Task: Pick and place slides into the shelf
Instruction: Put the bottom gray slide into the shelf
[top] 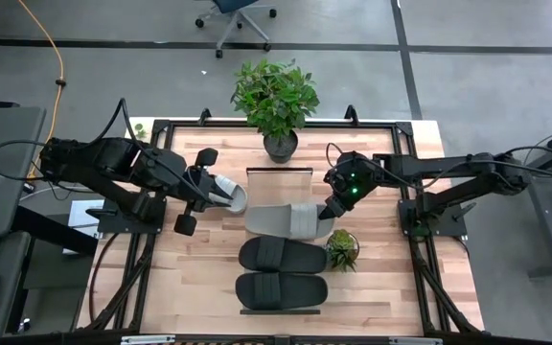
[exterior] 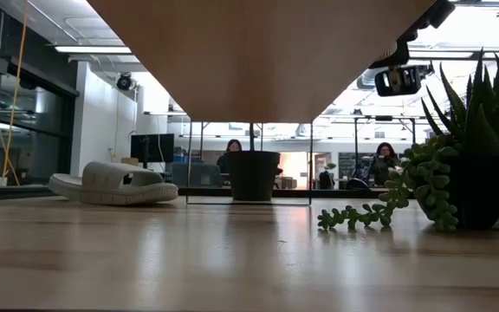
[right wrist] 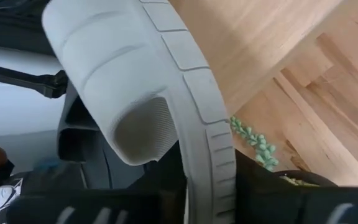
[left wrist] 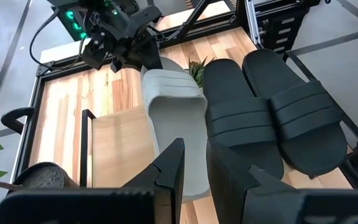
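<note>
One light grey slide (top: 284,220) lies crosswise over the pale shelf board (top: 276,187), and my right gripper (top: 332,206) is shut on its right end. In the left wrist view the same slide (left wrist: 176,118) sits beside the two black slides (left wrist: 238,106) (left wrist: 303,112). Those black slides (top: 281,254) (top: 281,290) rest sole-down on the shelf's near half. The second grey slide (top: 228,196) (exterior: 115,184) lies sole-down on the table left of the shelf. My left gripper (left wrist: 196,149) hovers above it, narrowly open and touching nothing. My right gripper pinches the grey slide's side rim (right wrist: 207,168) between its two fingers, at the strap end (left wrist: 160,71). The fingers come from the table's right, slanting down. The slide reaches out toward the left arm over the shelf; whether it rests on the board I cannot tell.
A leafy potted plant (top: 276,101) (exterior: 251,176) stands at the shelf's far end. A small succulent pot (top: 341,247) (exterior: 457,173) sits right of the shelf, close under the right gripper. Bare tabletop (top: 190,278) lies near left. People sit in the room beyond.
</note>
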`<action>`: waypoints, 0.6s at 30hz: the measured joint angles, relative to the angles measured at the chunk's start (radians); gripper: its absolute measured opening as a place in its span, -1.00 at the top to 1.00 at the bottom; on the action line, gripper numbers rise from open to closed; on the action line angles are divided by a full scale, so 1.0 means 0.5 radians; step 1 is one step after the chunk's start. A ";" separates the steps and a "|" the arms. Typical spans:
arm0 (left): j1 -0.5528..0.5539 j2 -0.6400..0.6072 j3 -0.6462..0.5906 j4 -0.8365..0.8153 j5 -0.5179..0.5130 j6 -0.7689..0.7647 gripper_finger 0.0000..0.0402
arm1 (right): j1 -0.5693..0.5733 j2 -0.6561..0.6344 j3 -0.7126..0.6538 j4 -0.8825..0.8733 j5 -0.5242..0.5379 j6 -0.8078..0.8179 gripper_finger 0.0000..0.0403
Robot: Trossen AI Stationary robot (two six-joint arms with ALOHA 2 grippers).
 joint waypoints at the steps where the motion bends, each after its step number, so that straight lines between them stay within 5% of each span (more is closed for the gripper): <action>1: 0.000 0.000 0.000 0.000 -0.002 0.000 0.72 | 0.000 0.006 0.000 0.004 -0.004 -0.003 0.70; 18: 0.000 0.000 0.000 -0.014 -0.004 0.034 0.72 | 0.002 -0.003 -0.002 -0.005 0.249 -0.014 0.34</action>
